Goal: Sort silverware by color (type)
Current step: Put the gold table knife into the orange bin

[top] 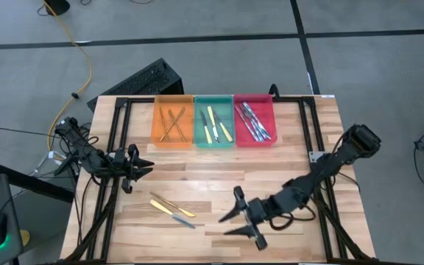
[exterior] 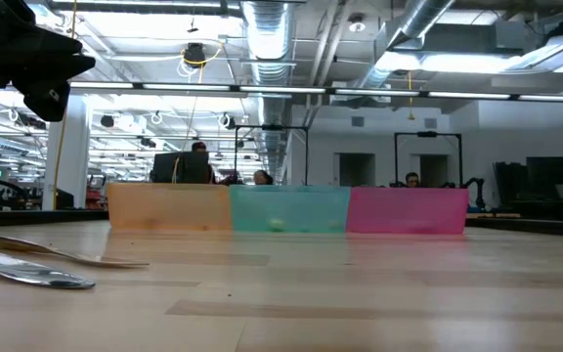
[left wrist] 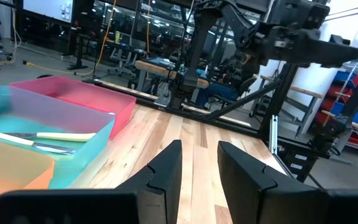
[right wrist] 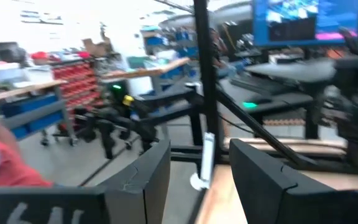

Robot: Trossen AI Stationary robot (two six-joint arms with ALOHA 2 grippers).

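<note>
Loose silverware (top: 172,207) lies flat on the wooden table near its left front: a thin bronze-gold piece and a pale yellow-handled one with a silver, bluish blade (top: 184,221). The low view shows them at the left (exterior: 37,266). More bronze pieces lie in the orange tray (top: 171,124), yellow-handled ones in the green tray (top: 213,125) and silver ones in the red tray (top: 254,122). My left gripper (top: 143,168) (left wrist: 199,168) is mostly closed, hovering left of the trays and farther back than the loose pieces. My right gripper (top: 230,221) (right wrist: 197,180) is open, right of the loose pieces near the front edge.
The three trays stand side by side at the table's far edge (exterior: 289,210). Black frame rails (top: 116,132) run along the table's left and right sides. Bare wood lies between the trays and the loose utensils. A dark arm part (exterior: 27,49) hangs at the low view's upper left.
</note>
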